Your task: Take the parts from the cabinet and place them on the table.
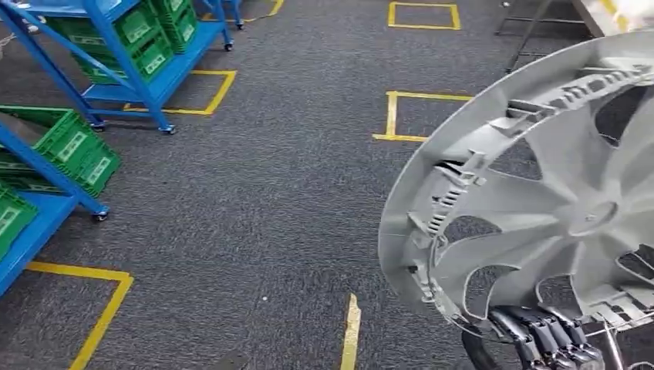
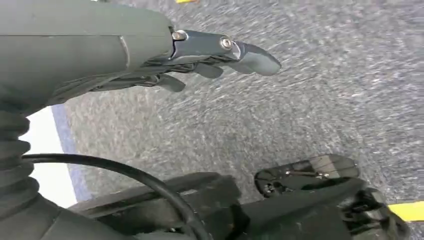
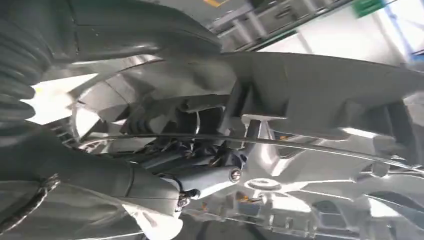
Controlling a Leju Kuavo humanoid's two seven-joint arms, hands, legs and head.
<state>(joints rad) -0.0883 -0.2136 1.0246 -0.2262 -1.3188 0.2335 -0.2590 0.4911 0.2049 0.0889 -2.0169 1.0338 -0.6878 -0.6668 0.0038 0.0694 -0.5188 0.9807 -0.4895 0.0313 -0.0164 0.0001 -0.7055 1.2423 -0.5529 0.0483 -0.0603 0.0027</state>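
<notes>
Hubcap (image 1: 555, 200) gripped by right hand (image 1: 547, 339); green crates (image 1: 73, 146) on blue racks (image 1: 116, 46).

left hand (image 2: 200, 60): fingers loosely extended, holding nothing | right hand (image 1: 544, 335): fingers curled, gripping

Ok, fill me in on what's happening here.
The robot's right hand grips a grey plastic wheel cover by its lower rim, holding it up on edge over the grey carpet. The left hand holds nothing and hangs over the floor. Blue racks of green crates stand to the left.
</notes>
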